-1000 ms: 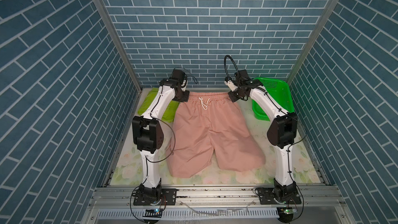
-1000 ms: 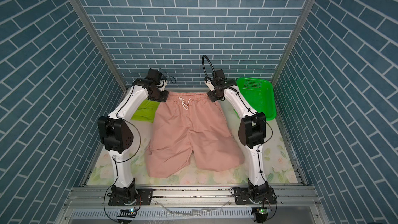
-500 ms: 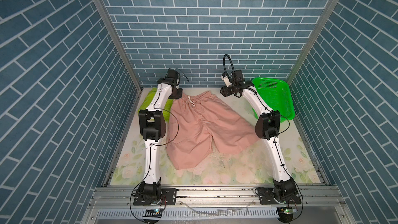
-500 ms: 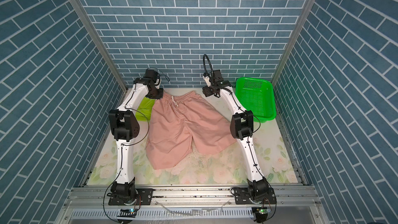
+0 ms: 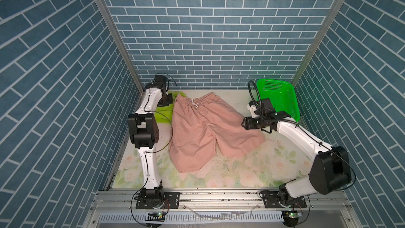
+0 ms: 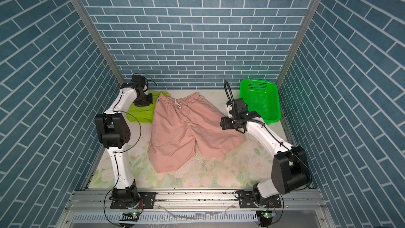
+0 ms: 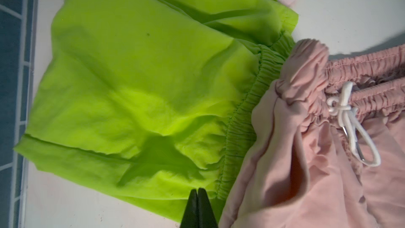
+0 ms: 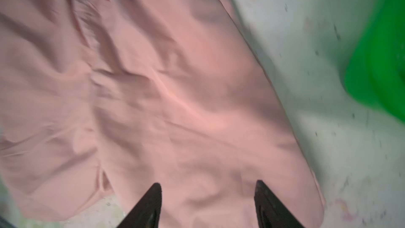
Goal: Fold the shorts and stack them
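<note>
The left gripper [image 7: 198,205] had its tips pressed together, with no cloth seen between them, over the edge of the lime-green shorts [image 7: 131,84]. These lay at 9 o'clock of the pink shorts [image 5: 203,123], touching them at the waistbands. The right gripper [image 8: 208,184] was spread wide above the pink leg at 3 o'clock. At 1 o'clock from it stood the green basket [image 5: 274,86], and only its own perforated plastic showed inside.

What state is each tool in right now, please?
Left tool: closed, nothing visibly held, above the lime-green shorts.
Right tool: open, holding nothing, over the pink shorts.
</note>
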Controlling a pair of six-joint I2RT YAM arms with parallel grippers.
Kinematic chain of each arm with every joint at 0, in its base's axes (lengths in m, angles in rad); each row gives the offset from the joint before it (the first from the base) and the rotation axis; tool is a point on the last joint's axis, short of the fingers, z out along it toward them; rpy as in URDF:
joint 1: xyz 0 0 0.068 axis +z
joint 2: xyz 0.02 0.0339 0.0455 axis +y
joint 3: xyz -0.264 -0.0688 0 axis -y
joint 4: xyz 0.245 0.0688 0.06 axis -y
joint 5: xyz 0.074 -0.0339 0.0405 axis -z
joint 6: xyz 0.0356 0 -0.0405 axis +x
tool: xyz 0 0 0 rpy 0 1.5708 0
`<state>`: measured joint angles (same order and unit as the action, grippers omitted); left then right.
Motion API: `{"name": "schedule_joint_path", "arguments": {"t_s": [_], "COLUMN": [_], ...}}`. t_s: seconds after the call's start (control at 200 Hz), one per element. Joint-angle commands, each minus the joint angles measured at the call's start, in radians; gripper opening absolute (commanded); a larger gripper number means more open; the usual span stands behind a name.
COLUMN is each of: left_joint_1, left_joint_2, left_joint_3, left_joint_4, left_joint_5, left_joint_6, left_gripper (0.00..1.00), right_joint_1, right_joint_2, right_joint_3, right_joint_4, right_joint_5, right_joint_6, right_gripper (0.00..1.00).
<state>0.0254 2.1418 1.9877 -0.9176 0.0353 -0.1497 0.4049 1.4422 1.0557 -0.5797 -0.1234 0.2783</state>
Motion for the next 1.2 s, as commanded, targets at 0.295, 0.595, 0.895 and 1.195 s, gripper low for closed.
{"name": "schedule_joint_path", "arguments": {"t_s": [0.295, 0.595, 0.895, 1.195], "left_joint_1": [-0.052, -0.092, -0.084, -0.066], "left_joint_2": [-0.160, 0.093, 0.142, -0.100], "left_joint_3": [-0.191, 0.055, 0.135, -0.041], "left_joint_4": [0.200, 0.121, 0.012, 0.014], "left_joint_5": [0.194, 0.184, 0.154, 0.121], "left_joint_6": [0.057, 0.117, 0.089, 0.010], "left_gripper": [1.00, 0.97, 0.00, 0.00], "right_joint_1": [-0.005, -0.003, -0.003, -0.002], "right_joint_2": [-0.087, -0.091, -0.015, 0.210], "right_joint_3": [-0.221, -0.275, -0.310, -0.180], "right_joint_4": [0.111, 0.110, 0.248, 0.376], "right_joint_5": [0.111, 0.125, 0.089, 0.022], "right_joint_6": [0.177, 0.191, 0.207, 0.196], "right_gripper": [0.67, 0.67, 0.67, 0.66]}}
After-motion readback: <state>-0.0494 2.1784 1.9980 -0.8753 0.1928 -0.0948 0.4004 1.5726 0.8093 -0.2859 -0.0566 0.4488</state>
